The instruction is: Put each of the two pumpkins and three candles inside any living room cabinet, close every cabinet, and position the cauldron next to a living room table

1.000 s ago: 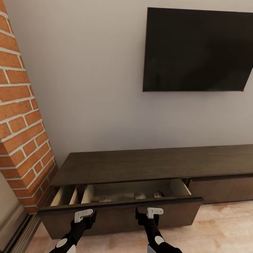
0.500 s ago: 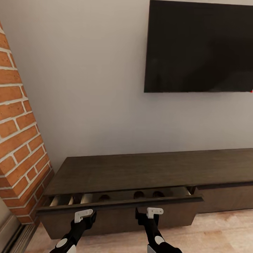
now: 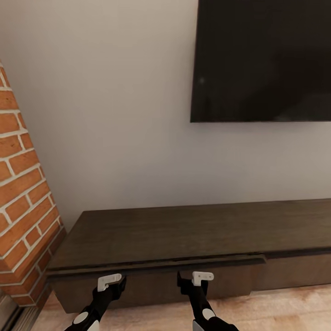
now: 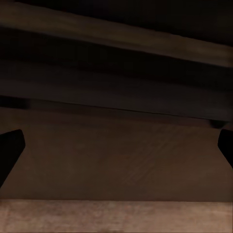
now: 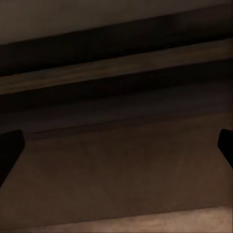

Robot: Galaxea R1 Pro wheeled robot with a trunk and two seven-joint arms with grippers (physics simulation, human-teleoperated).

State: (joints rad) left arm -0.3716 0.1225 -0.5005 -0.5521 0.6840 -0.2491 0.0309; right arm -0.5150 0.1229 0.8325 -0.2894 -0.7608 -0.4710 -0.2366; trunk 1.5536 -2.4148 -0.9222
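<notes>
The long, low dark-brown wood cabinet (image 3: 193, 230) sits against the grey wall, its left drawer front (image 3: 156, 280) nearly flush, the inside hidden. The left gripper (image 3: 110, 281) and right gripper (image 3: 198, 278) hover just before that front, each with fingers spread wide, holding nothing. A black flat screen (image 3: 262, 59) hangs above; a red brick pillar (image 3: 23, 211) stands at the left.

Cabinet (image 3: 184, 230): right end cut off by picture edge; inside hidden behind front panel
Television (image 3: 262, 59): top and right side cropped
Both wrist views: blurred
</notes>
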